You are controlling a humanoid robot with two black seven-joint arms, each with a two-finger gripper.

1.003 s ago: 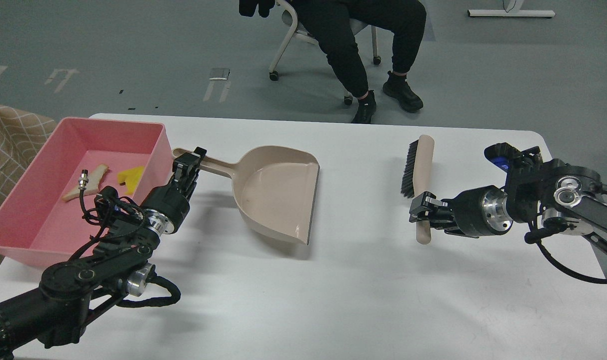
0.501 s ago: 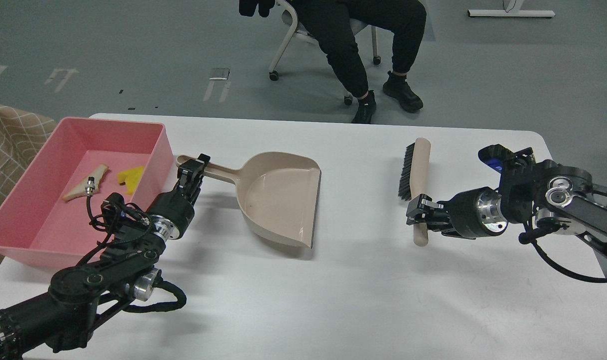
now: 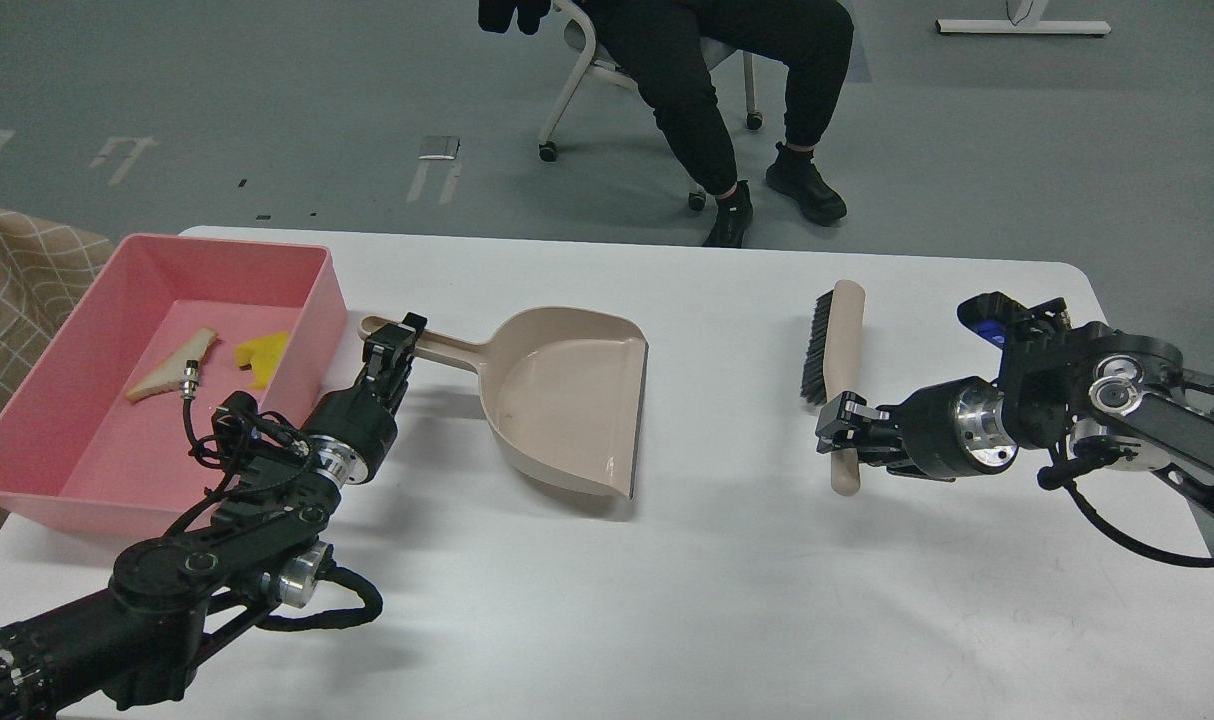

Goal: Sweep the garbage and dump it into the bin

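Dustpan (image 3: 567,395) handle clamped by left end effector (image 3: 391,345), brush (image 3: 839,375) by right end effector (image 3: 839,428) — bin (image 3: 322,300) could be knocked if dustpan is swung back.

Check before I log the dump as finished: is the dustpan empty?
Empty: the dustpan shows only its bare beige inside.
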